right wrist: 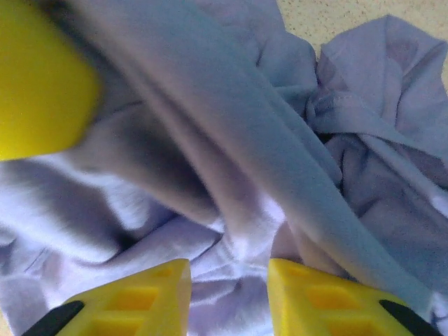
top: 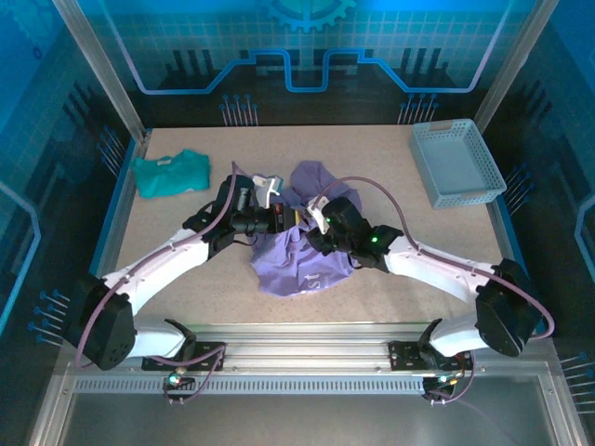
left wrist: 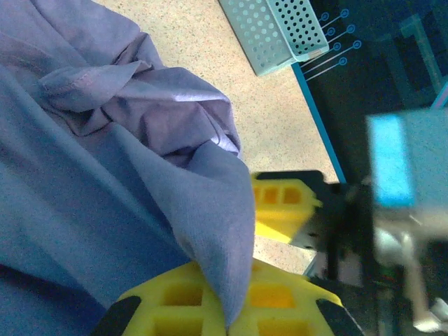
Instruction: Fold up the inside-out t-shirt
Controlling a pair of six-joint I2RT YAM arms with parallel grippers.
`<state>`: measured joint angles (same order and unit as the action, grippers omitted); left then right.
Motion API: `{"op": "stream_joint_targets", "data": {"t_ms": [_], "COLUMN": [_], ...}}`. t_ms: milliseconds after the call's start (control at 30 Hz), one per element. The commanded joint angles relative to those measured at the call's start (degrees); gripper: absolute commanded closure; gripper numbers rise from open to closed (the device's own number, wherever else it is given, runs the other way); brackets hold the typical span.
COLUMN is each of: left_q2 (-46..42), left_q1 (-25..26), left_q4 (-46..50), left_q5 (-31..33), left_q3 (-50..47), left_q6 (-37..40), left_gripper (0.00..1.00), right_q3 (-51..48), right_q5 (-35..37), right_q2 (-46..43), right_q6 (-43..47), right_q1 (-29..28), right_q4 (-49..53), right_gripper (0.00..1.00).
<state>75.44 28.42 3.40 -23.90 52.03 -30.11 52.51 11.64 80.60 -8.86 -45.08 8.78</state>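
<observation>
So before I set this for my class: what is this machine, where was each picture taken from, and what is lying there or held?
It is a robot with two arms fixed at the near edge of the table. The wide picture comes from a camera above and behind them: left arm on the left, right arm on the right. The other two come from a camera on each wrist, looking past its yellow fingers. On the table lie a crumpled purple t-shirt, a small teal shirt and a pale blue basket. The left tool is shut, pinching a fold of the purple t-shirt. The right tool stands open over the same cloth, apparently gripping nothing.
</observation>
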Motion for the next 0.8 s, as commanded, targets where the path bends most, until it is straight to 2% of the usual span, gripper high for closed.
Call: {"op": "stream_joint_targets", "data": {"t_ms": [0,200,233,367,500,667,767], "left_q2": [-2.18,-2.64,-2.79,-3.05,-3.8,-1.92,0.19], "left_q1": [-0.48,-0.48,-0.55,-1.3,-3.23,-4.51,-4.59], "left_q4": [0.72,0.91,0.96,1.75,2.11,2.37,2.51], "left_q5": [-1.6,-1.52,-1.52,0.01,5.21,13.19,17.39], "left_q3": [1.98,1.5,1.49,1.32,0.45,0.73,1.61], "left_q6": [-0.46,-0.39,-0.32,-0.11,-0.07,2.93,5.34], "left_gripper": [1.0,1.0,1.0,1.0,1.0,1.0,1.0], "right_q3": [-0.41,-0.29,-0.39,-0.17,-1.8,-3.04,-2.42], "right_q5": [-2.98,0.47,0.58,-0.52,-8.53,-26.48,-33.04], "right_q2": [2.7,6.99,7.24,6.33,1.63,-2.85,-3.82], "right_q6": [-3.59,-4.8,-4.93,-3.64,-0.99,1.77,1.93], "right_q1": [1.52,1.99,2.31,3.73,6.13,10.1,11.52], "right_q4": [-7.64,-11.85,-12.63,-10.99,-7.42,-3.8,-3.5], "right_gripper": [0.62,0.6,0.63,0.85,0.95,0.96,0.99]}}
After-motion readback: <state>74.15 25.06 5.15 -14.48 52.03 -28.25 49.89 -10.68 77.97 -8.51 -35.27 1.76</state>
